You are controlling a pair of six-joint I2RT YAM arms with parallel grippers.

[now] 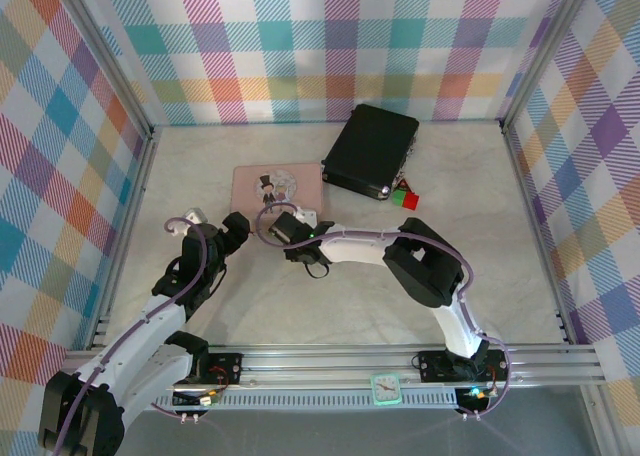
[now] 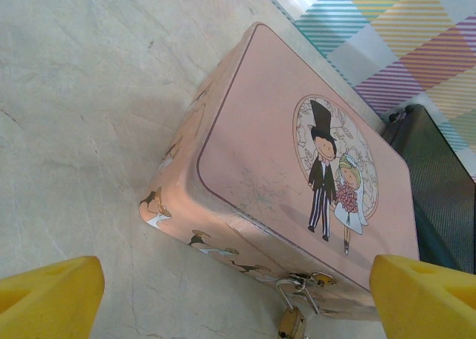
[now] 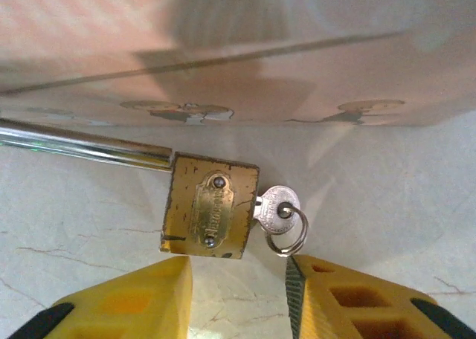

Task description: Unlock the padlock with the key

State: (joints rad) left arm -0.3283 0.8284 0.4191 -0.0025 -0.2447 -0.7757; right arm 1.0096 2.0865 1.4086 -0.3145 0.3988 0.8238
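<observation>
Checked pastel walls (image 1: 300, 46) enclose a pale, marbled desk (image 1: 330, 296). Toward the far side of the desk lies a pink tin (image 1: 252, 184) with a bride-and-groom picture on its lid. A black case (image 1: 370, 151) lies to its right, with red and green blocks (image 1: 405, 197) at the near corner of the case. The padlock (image 3: 208, 205) is attached at the near side wall of the tin. Its brass body lies on the desk just in front of the tin, and its silver shackle (image 3: 82, 146) is hooked through the tin's latch (image 2: 320, 279). The key (image 3: 274, 204) is seated in the end of the padlock body opposite the shackle. Its round head projects, and a small ring (image 3: 302, 231) passes through the head. The left fingers (image 2: 48, 298) stand wide apart, hold nothing, and hover near the tin's side wall. The right fingers (image 3: 126, 305) stand at a moderate gap with nothing between them, and their tips lie just short of the padlock body and the key head. Whether one tip touches the ring cannot be determined.
</observation>
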